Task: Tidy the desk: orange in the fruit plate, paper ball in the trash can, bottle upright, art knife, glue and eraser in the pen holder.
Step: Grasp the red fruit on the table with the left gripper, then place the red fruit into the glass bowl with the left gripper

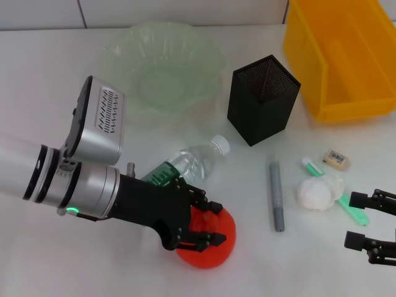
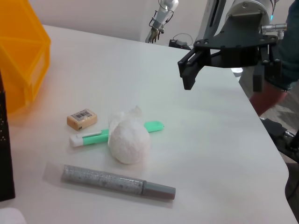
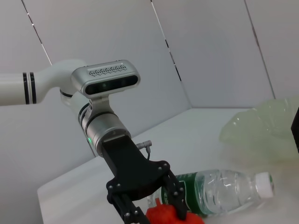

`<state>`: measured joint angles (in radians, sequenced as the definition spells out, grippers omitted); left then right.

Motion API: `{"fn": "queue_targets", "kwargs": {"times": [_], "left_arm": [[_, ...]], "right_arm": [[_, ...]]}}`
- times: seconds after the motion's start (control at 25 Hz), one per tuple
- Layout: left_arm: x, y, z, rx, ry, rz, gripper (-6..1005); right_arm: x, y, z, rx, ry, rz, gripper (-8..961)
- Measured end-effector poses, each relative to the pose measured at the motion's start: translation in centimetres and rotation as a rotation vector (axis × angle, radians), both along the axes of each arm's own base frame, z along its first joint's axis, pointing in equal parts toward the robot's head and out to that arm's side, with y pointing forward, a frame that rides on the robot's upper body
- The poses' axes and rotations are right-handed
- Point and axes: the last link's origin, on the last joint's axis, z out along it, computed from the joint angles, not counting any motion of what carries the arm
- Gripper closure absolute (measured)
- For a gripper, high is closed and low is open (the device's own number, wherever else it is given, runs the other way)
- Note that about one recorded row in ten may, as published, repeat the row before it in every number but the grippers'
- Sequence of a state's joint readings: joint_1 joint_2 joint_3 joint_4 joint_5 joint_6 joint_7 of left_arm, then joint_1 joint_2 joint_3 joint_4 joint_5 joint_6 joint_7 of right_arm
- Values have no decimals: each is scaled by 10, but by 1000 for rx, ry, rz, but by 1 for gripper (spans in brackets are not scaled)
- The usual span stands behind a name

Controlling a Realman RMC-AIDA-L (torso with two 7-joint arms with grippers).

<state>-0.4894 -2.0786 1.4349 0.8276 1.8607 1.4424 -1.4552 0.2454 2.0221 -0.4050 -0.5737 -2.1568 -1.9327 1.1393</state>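
My left gripper (image 1: 212,223) is closing on the red-orange orange (image 1: 213,250) at the table's front centre; the right wrist view shows its fingers on both sides of the orange (image 3: 163,215). The bottle (image 1: 192,164) lies on its side just behind it. The grey glue, white paper ball (image 1: 318,192), mint-green art knife partly under the ball, and beige eraser (image 1: 336,159) lie to the right. My right gripper (image 1: 362,219) is open and empty just right of the art knife. The fruit plate (image 1: 124,46), pen holder (image 1: 263,99) and yellow trash can (image 1: 346,62) stand at the back.
The left wrist view shows the eraser (image 2: 81,119), glue (image 2: 93,137), paper ball (image 2: 130,142) and knife (image 2: 117,182) close together, with the right gripper (image 2: 185,74) beyond them near the table's edge. A white wall runs behind the table.
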Motion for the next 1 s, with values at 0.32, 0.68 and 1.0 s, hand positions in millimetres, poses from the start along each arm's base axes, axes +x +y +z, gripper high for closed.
{"fn": "queue_targets", "kwargs": {"times": [0.32,0.68,1.0], "left_arm": [[-4,-2,1,13,-16,-3,571],[2,-3,15,19,-118,4,782],[20,23,87,218,-475,42,820]], "right_arm": [[-1,1,-1,-3,4,1,117],[-2,2,-1,-1,7,2,117],[-2,3,0,4,6,3,118]]}}
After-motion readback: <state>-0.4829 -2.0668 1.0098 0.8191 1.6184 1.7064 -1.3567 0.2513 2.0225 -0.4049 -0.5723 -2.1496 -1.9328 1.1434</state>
